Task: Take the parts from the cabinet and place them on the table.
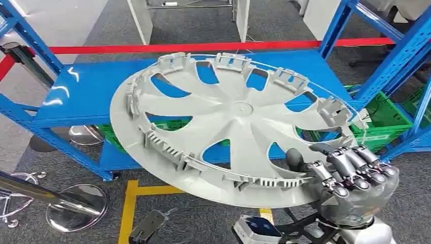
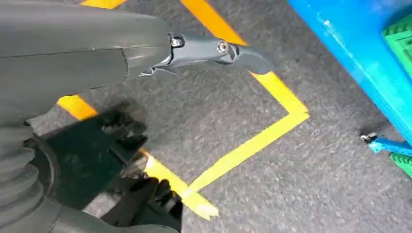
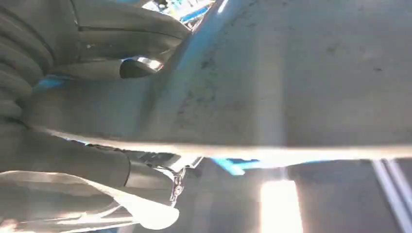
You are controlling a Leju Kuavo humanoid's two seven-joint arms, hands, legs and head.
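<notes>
A large grey wheel cover [image 1: 228, 122] with curved spokes and clips around its rim hangs tilted in front of the blue cabinet shelf [image 1: 86, 91]. My right hand [image 1: 350, 175] grips its near right rim, thumb on the inner face and fingers curled over the edge. In the right wrist view the cover's grey surface [image 3: 301, 82] lies close against the right hand [image 3: 82, 160]. My left hand [image 2: 97, 63] hangs over the grey carpet with nothing in it, its fingers stretched out straight.
Blue rack uprights [image 1: 401, 56] stand at the right, with green crates [image 1: 381, 122] on the lower level. Yellow floor tape [image 1: 129, 203], chrome stanchion bases [image 1: 76, 206] and a red barrier belt [image 1: 203, 47] surround the spot. White table legs [image 1: 140, 20] stand beyond the shelf.
</notes>
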